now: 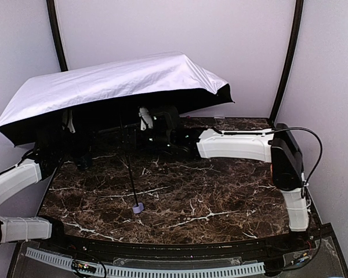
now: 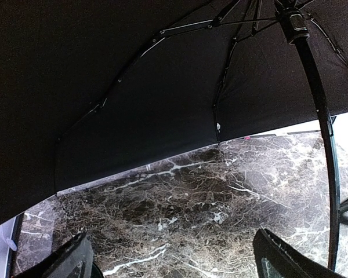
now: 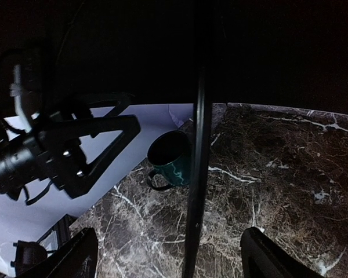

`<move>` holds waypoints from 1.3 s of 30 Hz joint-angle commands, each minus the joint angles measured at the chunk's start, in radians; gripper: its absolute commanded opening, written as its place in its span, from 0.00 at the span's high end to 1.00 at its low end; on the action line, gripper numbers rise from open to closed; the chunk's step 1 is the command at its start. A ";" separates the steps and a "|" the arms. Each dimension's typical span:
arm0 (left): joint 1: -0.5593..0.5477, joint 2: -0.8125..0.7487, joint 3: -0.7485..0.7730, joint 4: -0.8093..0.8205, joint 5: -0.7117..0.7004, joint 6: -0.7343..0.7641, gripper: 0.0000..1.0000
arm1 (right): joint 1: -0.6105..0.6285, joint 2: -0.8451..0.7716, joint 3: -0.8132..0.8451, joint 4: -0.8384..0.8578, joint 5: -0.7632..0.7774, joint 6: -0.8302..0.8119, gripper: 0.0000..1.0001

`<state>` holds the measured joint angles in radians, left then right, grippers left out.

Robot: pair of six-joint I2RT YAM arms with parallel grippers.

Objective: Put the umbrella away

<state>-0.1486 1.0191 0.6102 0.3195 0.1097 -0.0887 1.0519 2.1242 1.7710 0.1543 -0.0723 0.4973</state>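
Closest to the overhead camera, a white slotted cable strip runs along the near edge of the dark brown marble worktop. The umbrella stands fully open on that worktop. Its small lavender handle rests on the marble left of centre, and the thin black shaft rises from it toward the far side. The pale lavender-white canopy is tilted, lower at the left, where it overhangs the worktop's left edge; its black lining shows along the front rim. Both arms reach in under it, the left arm from the near left and the right arm from the right. The left pincer is spread wide, its dark fingertips at the bottom corners of its wrist view with only bare marble between them. Above them are the black lining and thin metal ribs, with the shaft off to the right of this pincer. The right pincer is also spread. The shaft passes upright between its fingertips, and neither tip can be seen touching it. Just beyond the shaft in that view, a dark teal mug sits upright on the marble.
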 commanded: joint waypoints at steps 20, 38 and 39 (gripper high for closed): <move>-0.006 0.042 0.006 0.110 0.445 -0.033 0.25 | -0.061 -0.033 0.109 0.119 0.077 0.112 1.00; -0.315 0.199 -0.026 0.580 0.961 -0.360 0.20 | -0.010 -0.318 -0.134 0.396 0.025 0.010 1.00; -0.326 0.199 -0.027 0.576 0.958 -0.354 0.21 | -0.006 -0.319 -0.135 0.395 0.016 0.010 1.00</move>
<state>-0.4397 1.2129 0.5819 0.7738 1.0111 -0.3519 1.0191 1.8183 1.6512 0.4805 -0.0059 0.5354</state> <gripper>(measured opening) 0.804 0.058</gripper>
